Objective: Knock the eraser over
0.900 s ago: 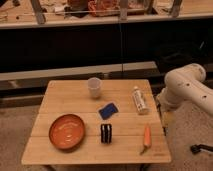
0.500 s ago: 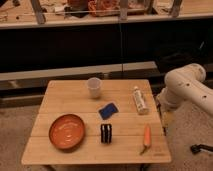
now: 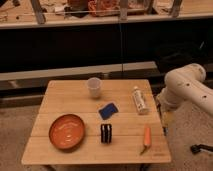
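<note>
The eraser (image 3: 106, 133), a small dark block with thin pale stripes, stands upright on the wooden table (image 3: 60, 95), near the front edge and just right of the orange plate (image 3: 66, 131). My white arm (image 3: 186, 89) is off the table's right side. My gripper (image 3: 164, 120) hangs high beside the right edge, well right of the eraser and apart from it. It is open and holds nothing.
A white cup (image 3: 94, 86) stands at the back middle. A flat blue pad (image 3: 108, 110) lies just behind the eraser. A white bottle (image 3: 139, 99) lies toward the right, and an orange carrot (image 3: 146, 136) lies at the front right. A dark counter runs behind the table.
</note>
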`<action>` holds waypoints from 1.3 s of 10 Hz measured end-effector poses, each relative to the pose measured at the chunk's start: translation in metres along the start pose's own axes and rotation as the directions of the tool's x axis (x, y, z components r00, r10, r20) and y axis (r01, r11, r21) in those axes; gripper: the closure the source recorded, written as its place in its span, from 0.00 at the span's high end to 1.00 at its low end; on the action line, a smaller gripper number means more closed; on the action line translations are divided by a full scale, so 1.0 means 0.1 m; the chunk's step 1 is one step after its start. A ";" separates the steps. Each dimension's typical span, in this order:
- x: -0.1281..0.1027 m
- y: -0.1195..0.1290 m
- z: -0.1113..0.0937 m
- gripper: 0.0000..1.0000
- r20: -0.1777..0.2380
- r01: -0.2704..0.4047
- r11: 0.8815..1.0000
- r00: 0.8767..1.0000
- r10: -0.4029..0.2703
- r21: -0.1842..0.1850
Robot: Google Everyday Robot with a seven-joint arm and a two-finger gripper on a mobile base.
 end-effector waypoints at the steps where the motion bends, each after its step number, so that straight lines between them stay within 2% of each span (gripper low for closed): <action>1: 0.00 0.00 0.00 0.80 0.000 0.000 1.000 1.000 0.000 0.000; 6: -0.03 0.02 0.03 0.80 0.005 0.013 1.000 1.000 -0.013 -0.002; 7: -0.09 0.06 0.08 0.80 0.015 0.035 0.999 0.999 -0.035 -0.004; 9: -0.36 0.15 0.22 0.80 0.042 0.096 0.995 0.995 -0.096 -0.007; 13: -0.47 0.22 0.33 0.80 0.055 0.162 0.987 0.985 -0.162 -0.009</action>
